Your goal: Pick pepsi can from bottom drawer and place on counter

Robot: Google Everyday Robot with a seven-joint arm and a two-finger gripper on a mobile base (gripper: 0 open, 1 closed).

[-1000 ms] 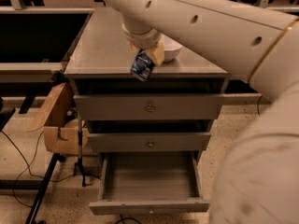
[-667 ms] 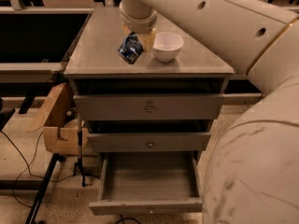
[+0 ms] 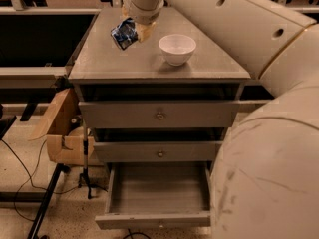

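Note:
My gripper (image 3: pixel 130 33) is shut on the blue pepsi can (image 3: pixel 122 34) and holds it tilted, above the left part of the grey counter (image 3: pixel 114 63). The can is left of the white bowl and does not rest on the counter top. The bottom drawer (image 3: pixel 158 190) is pulled open below, its flat grey inside bare. My arm reaches in from the upper right and hides the counter's back right part.
A white bowl (image 3: pixel 177 49) stands on the counter, right of the can. Two shut drawers with brass knobs (image 3: pixel 159 115) sit above the open one. A cardboard box (image 3: pixel 62 133) and a stand with cables are on the floor at the left.
My gripper has carried the can up and to the left, from over the counter's front edge near the bowl to above the counter's left part.

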